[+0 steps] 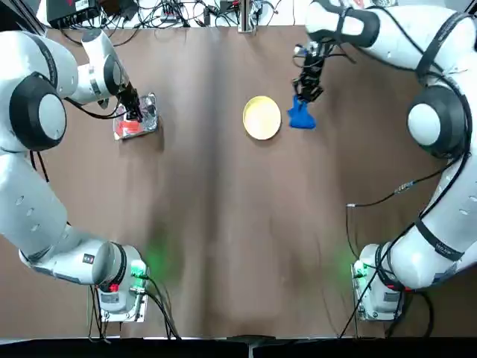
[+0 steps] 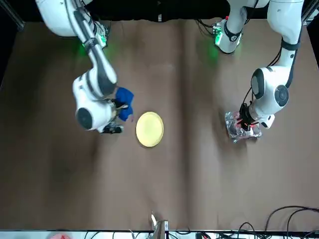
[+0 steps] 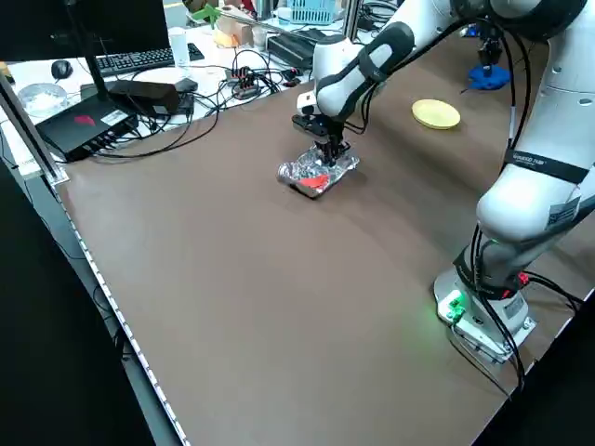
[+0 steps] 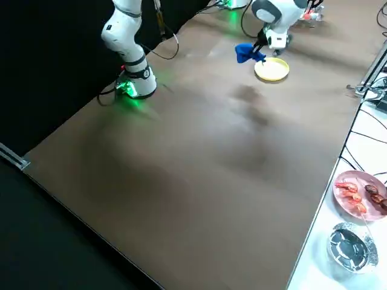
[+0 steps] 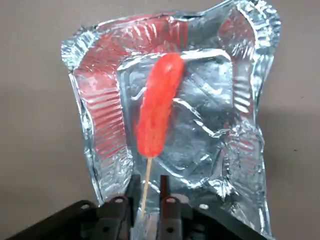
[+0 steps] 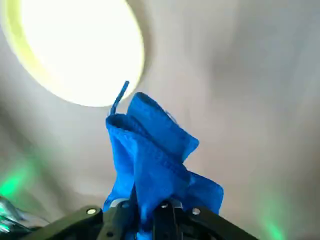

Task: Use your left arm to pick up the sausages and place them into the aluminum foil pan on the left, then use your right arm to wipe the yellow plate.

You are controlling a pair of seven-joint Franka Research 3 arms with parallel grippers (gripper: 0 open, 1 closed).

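- Red skewered sausage (image 5: 159, 107) is sitting in the foil pan (image 5: 245, 175), left gripper (image 5: 150, 181) right over it, fingers apart.
- Right gripper (image 6: 146, 200) has the blue cloth (image 6: 150, 155) pinched, just beside the yellow plate (image 1: 261, 118).

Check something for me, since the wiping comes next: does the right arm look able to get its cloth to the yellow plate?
Probably yes: the right gripper holds the blue cloth just beside the yellow plate, with nothing between them.
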